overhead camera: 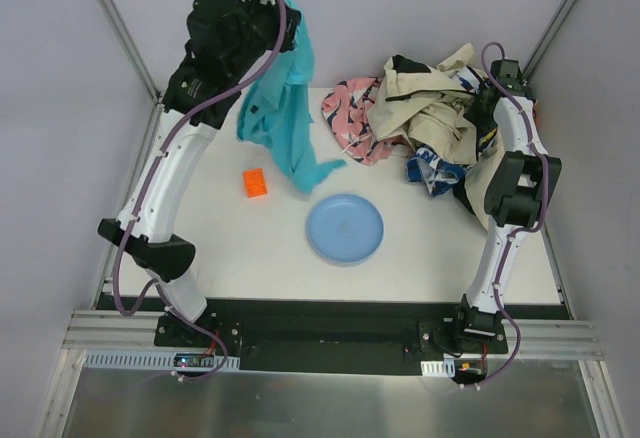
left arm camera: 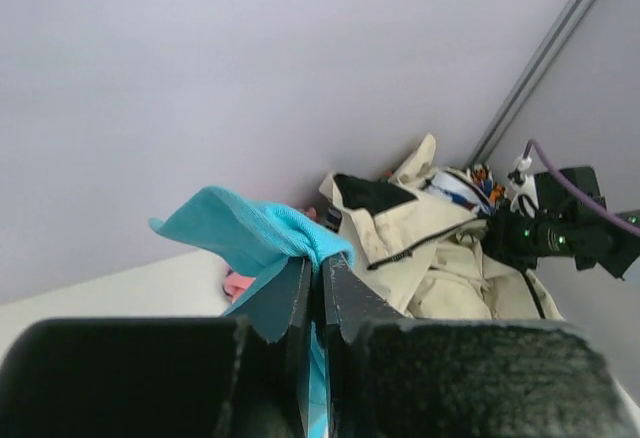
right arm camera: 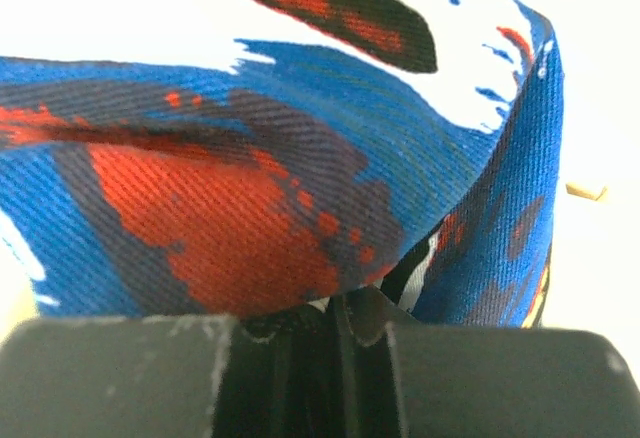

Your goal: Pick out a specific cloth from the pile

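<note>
The teal cloth (overhead camera: 285,118) hangs in the air over the back left of the table, its lower tip trailing toward the plate. My left gripper (overhead camera: 283,6) is raised high and shut on its top edge. In the left wrist view the cloth (left arm camera: 240,233) is pinched between the closed fingers of that gripper (left arm camera: 320,263). The pile (overhead camera: 430,108) of beige, pink and patterned garments lies at the back right, also seen as the pile (left arm camera: 440,248). My right gripper (overhead camera: 482,86) is shut and pushed into it. Its fingertips (right arm camera: 345,308) press against blue, red and white patterned fabric (right arm camera: 250,158).
A blue plate (overhead camera: 344,228) sits at the table's centre front. A small orange block (overhead camera: 255,183) lies to its left. A pink patterned cloth (overhead camera: 350,108) spreads at the pile's left edge. Grey walls and frame posts enclose the table.
</note>
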You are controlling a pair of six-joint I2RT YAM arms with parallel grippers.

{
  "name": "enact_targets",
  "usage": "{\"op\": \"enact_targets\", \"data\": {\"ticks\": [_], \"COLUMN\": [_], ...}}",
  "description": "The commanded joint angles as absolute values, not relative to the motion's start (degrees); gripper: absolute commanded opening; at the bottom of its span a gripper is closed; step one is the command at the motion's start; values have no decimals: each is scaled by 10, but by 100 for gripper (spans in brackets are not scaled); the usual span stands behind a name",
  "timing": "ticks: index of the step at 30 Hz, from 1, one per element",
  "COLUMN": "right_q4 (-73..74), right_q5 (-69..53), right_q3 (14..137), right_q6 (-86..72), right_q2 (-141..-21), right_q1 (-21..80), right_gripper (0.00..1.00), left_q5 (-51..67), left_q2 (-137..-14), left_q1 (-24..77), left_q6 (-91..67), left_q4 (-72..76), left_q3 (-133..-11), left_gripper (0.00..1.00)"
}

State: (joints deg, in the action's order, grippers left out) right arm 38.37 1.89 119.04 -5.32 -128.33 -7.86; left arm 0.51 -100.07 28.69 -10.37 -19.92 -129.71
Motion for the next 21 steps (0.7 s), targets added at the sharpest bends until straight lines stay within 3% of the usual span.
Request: {"op": "enact_targets", "data": {"ticks": [1, 10, 18, 19, 21], "right_q4": [415, 409, 418, 418, 418], "right_q5": [69, 24, 26, 29, 30], "right_q3": [1183, 1159, 1158, 1154, 1143], "right_q6": [-30, 33, 68, 66, 60], "right_q2": [-1274, -1204, -1134, -1123, -1101], "right_q1": [-98, -86, -76, -76, -76], "right_gripper": [5, 32, 94, 99, 96], "left_q5": [-55, -125, -91, -89, -87], "left_q2": [-929, -973, -1050, -1062, -1089], "left_q1": [288, 235, 161, 157, 149], "left_q6": [-33, -5, -56, -55, -55], "left_q4": [-158, -107, -88, -85, -82], "left_q3": [-1340, -1389, -1411, -1411, -1412], "left_gripper": [0, 0, 0, 0, 0]}}
